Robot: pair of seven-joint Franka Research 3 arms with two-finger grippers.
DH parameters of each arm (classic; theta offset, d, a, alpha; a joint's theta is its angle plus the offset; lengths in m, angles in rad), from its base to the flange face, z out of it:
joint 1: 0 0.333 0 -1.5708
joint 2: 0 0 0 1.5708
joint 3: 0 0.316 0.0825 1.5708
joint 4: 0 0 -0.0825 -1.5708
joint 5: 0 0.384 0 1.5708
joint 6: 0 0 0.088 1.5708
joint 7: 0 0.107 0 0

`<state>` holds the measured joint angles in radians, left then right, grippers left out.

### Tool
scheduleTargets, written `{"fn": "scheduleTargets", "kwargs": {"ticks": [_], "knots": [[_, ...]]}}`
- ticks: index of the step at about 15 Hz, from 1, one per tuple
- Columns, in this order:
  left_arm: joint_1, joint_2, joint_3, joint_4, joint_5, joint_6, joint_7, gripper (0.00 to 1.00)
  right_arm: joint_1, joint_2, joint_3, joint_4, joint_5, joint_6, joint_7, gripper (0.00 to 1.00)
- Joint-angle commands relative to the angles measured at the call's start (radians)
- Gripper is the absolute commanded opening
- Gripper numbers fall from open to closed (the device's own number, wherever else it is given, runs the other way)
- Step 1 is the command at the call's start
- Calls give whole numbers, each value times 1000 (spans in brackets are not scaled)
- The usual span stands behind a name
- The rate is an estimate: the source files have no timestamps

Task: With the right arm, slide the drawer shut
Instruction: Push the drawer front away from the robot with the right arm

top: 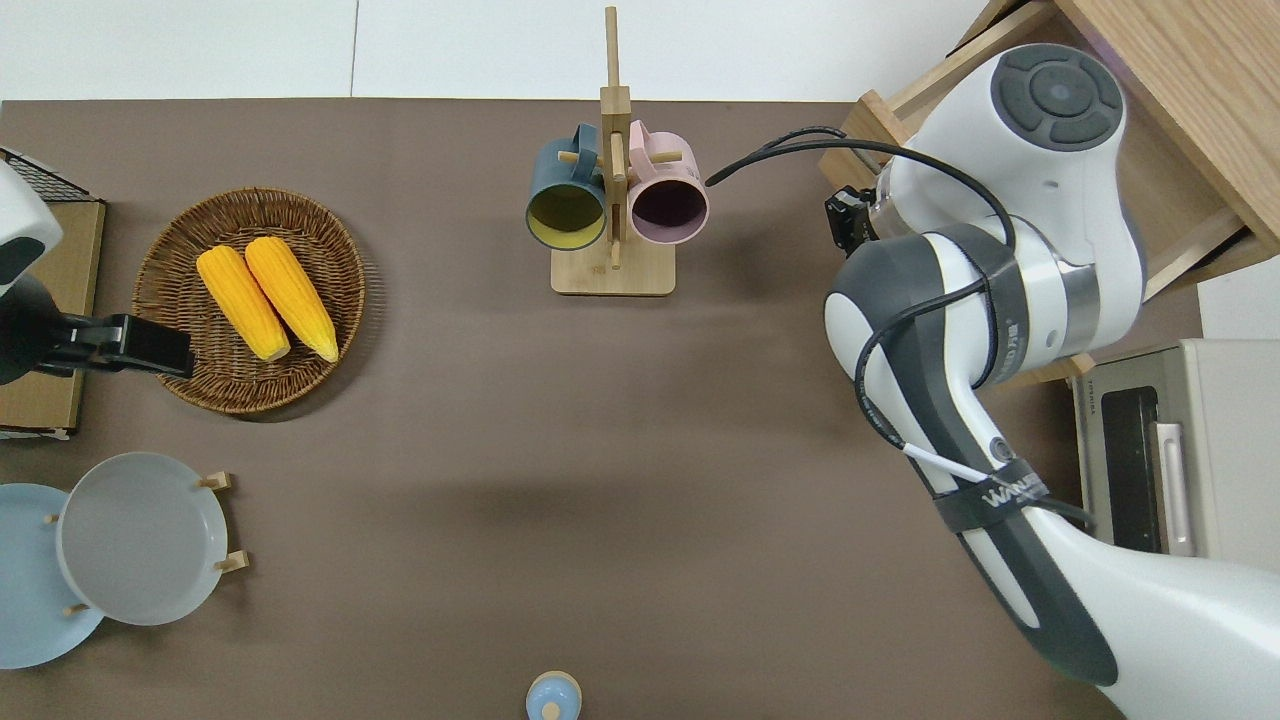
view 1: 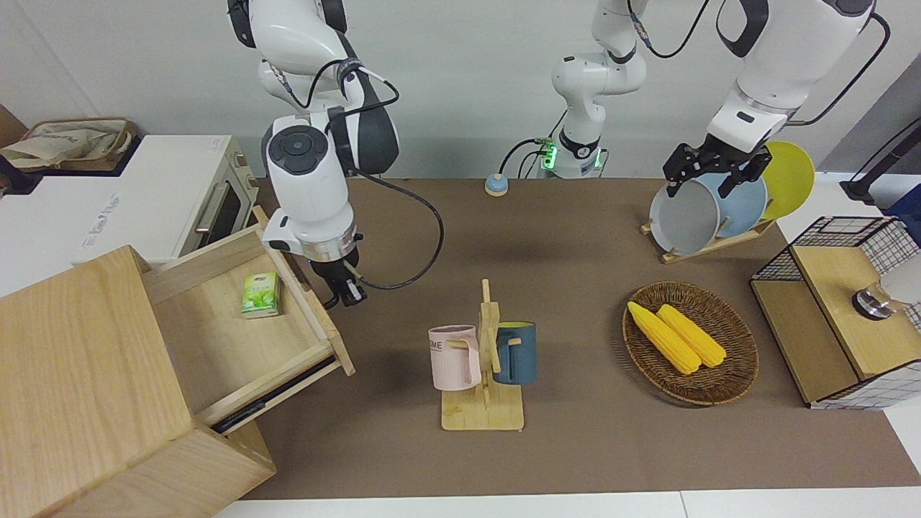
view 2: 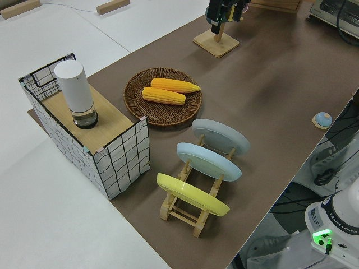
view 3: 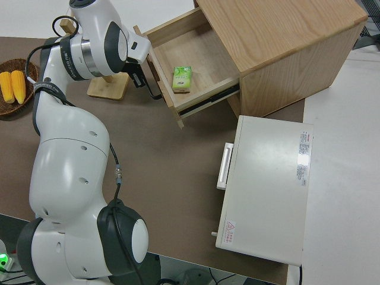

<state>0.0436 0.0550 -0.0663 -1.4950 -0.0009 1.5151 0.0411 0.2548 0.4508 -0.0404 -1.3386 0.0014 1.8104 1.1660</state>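
Note:
The light-wood drawer [view 1: 216,338] stands partly open from the pale cabinet [view 1: 79,374], with a small green packet [view 1: 260,295] in it. It also shows in the right side view [view 3: 196,53] and the overhead view [top: 1170,180]. My right gripper [view 1: 346,291] hangs fingers-down against the drawer front [view 1: 320,320], right at its black loop handle [view 3: 155,94], and looks shut on nothing. In the overhead view the wrist hides the gripper. My left arm is parked, its gripper [view 1: 709,176] open.
A white oven [view 1: 216,208] stands beside the cabinet, nearer to the robots. A mug rack [view 1: 482,360] with a pink and a blue mug stands mid-table, close to the drawer front. A corn basket [view 1: 689,342], a plate rack [view 1: 712,208] and a mesh box [view 1: 842,309] are at the left arm's end.

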Motion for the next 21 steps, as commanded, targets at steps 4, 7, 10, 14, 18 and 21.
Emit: {"fn": "scheduleTargets", "kwargs": {"ticks": [4,7,10,14,18,21], "knots": [[-7,-4,0,9,18,-18,-10,993,-91,14,13,7,-3,40,-91,0],[-7,-4,0,10,18,-18,-10,993,-127,16,14,9,-3,46,-94,0],[-7,-3,0,10,18,-18,-10,993,-158,17,14,15,-29,52,-138,0],[-7,-3,0,10,18,-18,-10,993,-204,19,14,30,-54,50,-209,0],[-7,-4,0,9,18,-18,-10,993,-255,19,19,32,-54,50,-276,0],[-7,-4,0,10,18,-18,-10,993,-301,19,59,39,-54,49,-285,0]]}}
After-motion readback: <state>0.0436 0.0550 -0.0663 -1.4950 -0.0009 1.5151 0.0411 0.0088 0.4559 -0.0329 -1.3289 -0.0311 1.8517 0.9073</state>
